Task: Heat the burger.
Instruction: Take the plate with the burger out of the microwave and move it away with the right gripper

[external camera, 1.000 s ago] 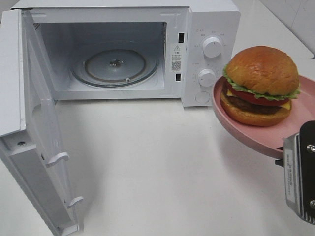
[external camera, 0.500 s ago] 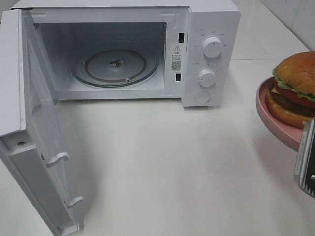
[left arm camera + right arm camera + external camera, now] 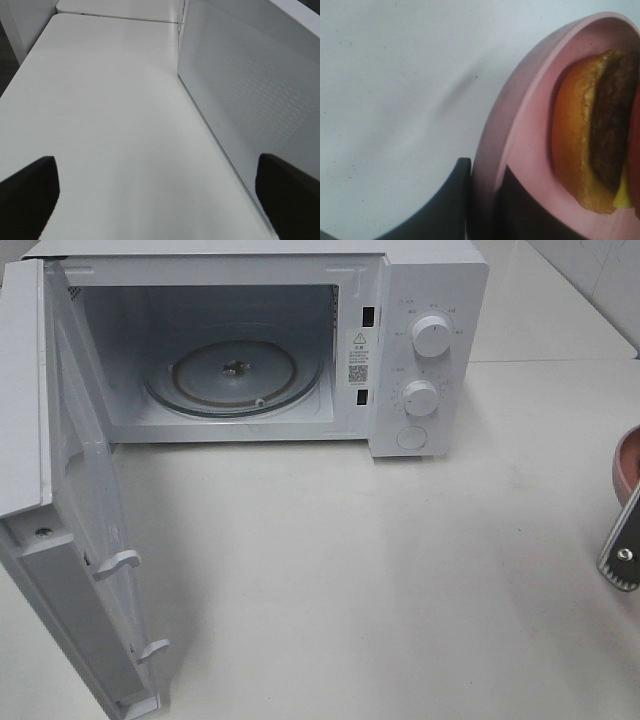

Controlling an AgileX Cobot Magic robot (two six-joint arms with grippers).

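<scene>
right gripper [image 3: 482,200] pinched the pink plate's [image 3: 520,120] rim, burger [image 3: 590,135] aboard, at the table's right edge; next it needed setting down on the table, away from the open microwave [image 3: 240,350].

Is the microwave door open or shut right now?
Open. The microwave door is swung wide to the left, exposing the glass turntable in the empty cavity.

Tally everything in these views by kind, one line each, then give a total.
Microwave, door open: 1
Round knobs on its panel: 2
Pink plate, rim pinched in the right claw: 1
Burger on that plate: 1
Claws, counting the open left claw: 2
Total: 7
</scene>
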